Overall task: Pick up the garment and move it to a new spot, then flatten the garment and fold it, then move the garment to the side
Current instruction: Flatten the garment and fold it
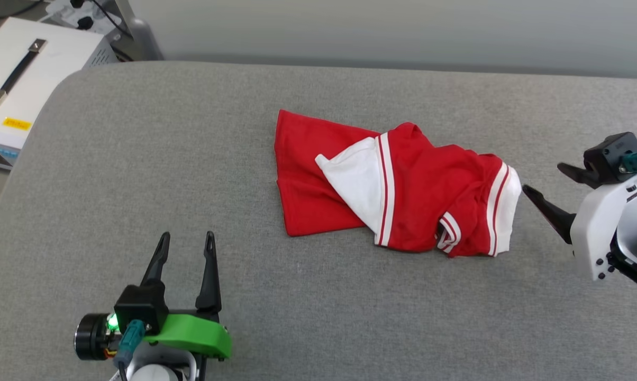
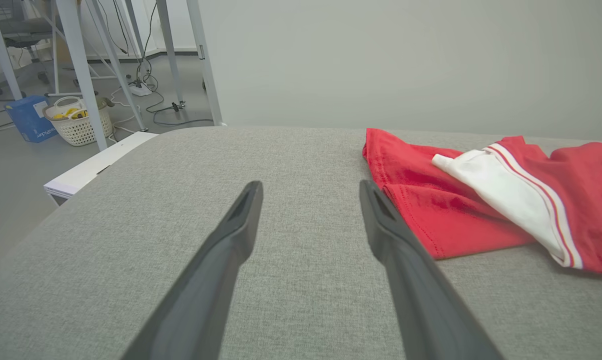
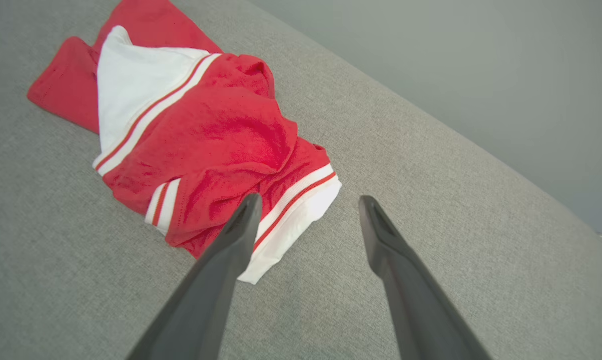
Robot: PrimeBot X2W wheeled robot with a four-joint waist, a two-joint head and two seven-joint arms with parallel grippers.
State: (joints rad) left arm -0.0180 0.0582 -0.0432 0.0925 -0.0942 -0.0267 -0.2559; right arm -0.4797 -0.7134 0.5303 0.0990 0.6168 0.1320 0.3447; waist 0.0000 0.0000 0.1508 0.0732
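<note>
Your garment (image 1: 403,201) lies in a crumpled heap near the middle of the grey fabric-covered desk (image 1: 138,159), a little toward the far edge. In the head view its red body spreads flat on the left side, one white sleeve (image 1: 355,180) is folded across it, and the bunched red part with striped trim runs off to the right, ending in a white band. You can see the same heap in the left wrist view (image 2: 431,220), off to the right of the fingers, and in the right wrist view (image 3: 221,135), lying ahead of and to the left of the fingers.

Your right gripper (image 1: 542,177) sits just beside the garment's right end with its fingers spread wide and pointing at the cloth, and there is nothing between them. In the right wrist view (image 3: 309,198) one finger overlaps the striped white band and the other is over bare desk. You cannot tell from these views whether that finger touches the cloth.

Your left gripper (image 1: 187,236) is well apart from the garment, near the front of the desk. Its fingers are parted and it holds nothing, as the left wrist view (image 2: 309,185) also shows.

Beyond the desk's far left corner stands a white equipment case (image 1: 27,69). On the floor in the left wrist view you have a white basket (image 2: 78,122) beside a blue box (image 2: 28,117).
</note>
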